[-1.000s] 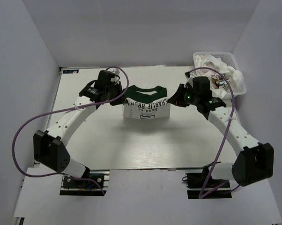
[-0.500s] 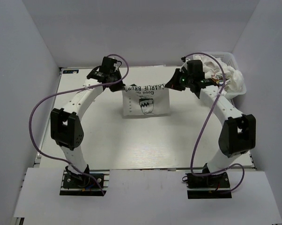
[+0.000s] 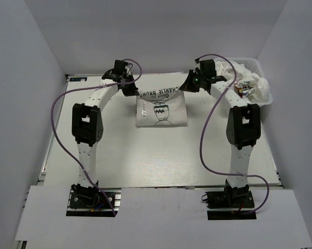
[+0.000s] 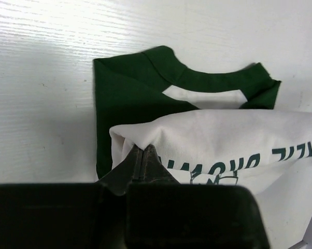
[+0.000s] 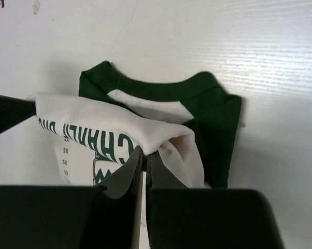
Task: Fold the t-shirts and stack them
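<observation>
Item: green-sleeved t-shirt (image 3: pixel 161 111), raised edge pinched tight at both corners by your left gripper (image 4: pixel 143 158) and right gripper (image 5: pixel 144 155); risk: uneven travel or one slipping corner would likely skew the fold.

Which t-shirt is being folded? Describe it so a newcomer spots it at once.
On the white table, look far centre, between the left gripper and right gripper, each shut on its cloth. That t-shirt is white with dark green collar and printed text, unlike the crumpled shirts in the basket, far right.
</observation>
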{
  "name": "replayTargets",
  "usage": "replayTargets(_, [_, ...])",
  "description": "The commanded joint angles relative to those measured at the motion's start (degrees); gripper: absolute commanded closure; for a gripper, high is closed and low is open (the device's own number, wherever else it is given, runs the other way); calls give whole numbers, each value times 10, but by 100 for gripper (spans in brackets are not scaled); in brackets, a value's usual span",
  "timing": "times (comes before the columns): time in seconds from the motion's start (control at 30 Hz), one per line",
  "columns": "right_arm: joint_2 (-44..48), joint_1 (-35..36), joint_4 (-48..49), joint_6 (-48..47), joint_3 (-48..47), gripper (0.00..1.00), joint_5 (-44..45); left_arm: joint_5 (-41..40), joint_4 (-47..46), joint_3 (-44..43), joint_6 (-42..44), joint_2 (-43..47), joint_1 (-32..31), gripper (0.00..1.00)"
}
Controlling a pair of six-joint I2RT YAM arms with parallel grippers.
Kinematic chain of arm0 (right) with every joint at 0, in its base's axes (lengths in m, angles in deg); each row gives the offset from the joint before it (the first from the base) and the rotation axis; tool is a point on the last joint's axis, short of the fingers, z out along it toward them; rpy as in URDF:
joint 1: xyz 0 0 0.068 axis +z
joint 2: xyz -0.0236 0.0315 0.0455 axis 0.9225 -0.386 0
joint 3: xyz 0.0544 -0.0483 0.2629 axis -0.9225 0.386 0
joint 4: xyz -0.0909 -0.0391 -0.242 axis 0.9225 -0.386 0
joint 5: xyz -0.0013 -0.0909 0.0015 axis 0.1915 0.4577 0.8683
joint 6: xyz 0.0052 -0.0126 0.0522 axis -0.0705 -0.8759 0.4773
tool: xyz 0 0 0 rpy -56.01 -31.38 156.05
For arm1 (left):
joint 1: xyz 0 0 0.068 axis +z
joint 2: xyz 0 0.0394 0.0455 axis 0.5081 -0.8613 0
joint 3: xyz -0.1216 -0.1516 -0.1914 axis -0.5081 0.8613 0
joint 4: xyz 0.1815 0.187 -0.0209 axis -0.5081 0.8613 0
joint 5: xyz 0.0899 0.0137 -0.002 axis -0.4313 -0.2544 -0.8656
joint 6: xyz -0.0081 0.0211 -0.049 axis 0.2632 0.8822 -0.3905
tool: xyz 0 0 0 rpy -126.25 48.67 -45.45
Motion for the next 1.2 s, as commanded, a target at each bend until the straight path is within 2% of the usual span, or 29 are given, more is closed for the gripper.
replayTargets(0.0, [-43, -5, -1, 3, -62, 100, -19, 39, -33, -14, 9, -3, 15, 100])
replayTargets(0.1, [-75, -4, 14, 18, -68, 100, -21, 59, -67, -22, 9, -24, 21, 99])
replayTargets(0.13, [-79, -5, 36, 22, -68, 100, -23, 64, -67, -41, 9, -31, 22, 76])
replayTargets(0.17, [-82, -5, 42, 28, -71, 100, -26, 78, -67, -50, 15, -37, 22, 41])
replayTargets(0.2, [-88, -7, 50, 29, -75, 80, -26, 78, -67, -58, 21, -44, 27, 1])
replayTargets(0.23, [-87, -7, 47, 27, -80, 78, -24, 78, -67, -72, 29, -45, 27, 1])
replayTargets(0.27, [-84, -4, 48, 24, -83, 70, -24, 78, -59, -78, 36, -45, 27, 1])
replayTargets(0.3, [-75, -4, 49, 22, -77, 31, -6, 78, -54, -78, 41, -45, 27, 1])
replayTargets(0.33, [-61, -4, 51, 24, -63, 10, -2, 72, -43, -83, 46, -38, 27, 1])
replayTargets(0.4, [-30, -4, 69, 25, -40, 9, 14, 72, -32, -77, 67, -27, 27, 1])
replayTargets(0.53, [35, 2, 107, 21, 65, 9, 20, 72, -26, -14, 88, 16, 21, 1])
replayTargets(0.63, [82, 5, 135, 14, 116, 9, -11, 100, -36, 18, 99, 37, 8, 1])
replayTargets(0.73, [96, 19, 158, 15, 148, 9, -41, 162, -50, 46, 94, 42, -8, 1])
replayTargets(0.8, [101, 27, 198, 20, 167, 9, -48, 163, -74, 77, 88, 48, -28, 1])
replayTargets(0.9, [80, 35, 270, 50, 196, 9, -80, 163, -80, 95, 82, 35, -33, 1])
replayTargets(0.97, [36, 33, 271, 62, 172, 9, -93, 152, -71, 95, 82, 19, -33, 1])
replayTargets(1.17, [-32, 27, 235, 69, 151, 9, -15, 82, -17, 137, 82, -4, -22, 1])
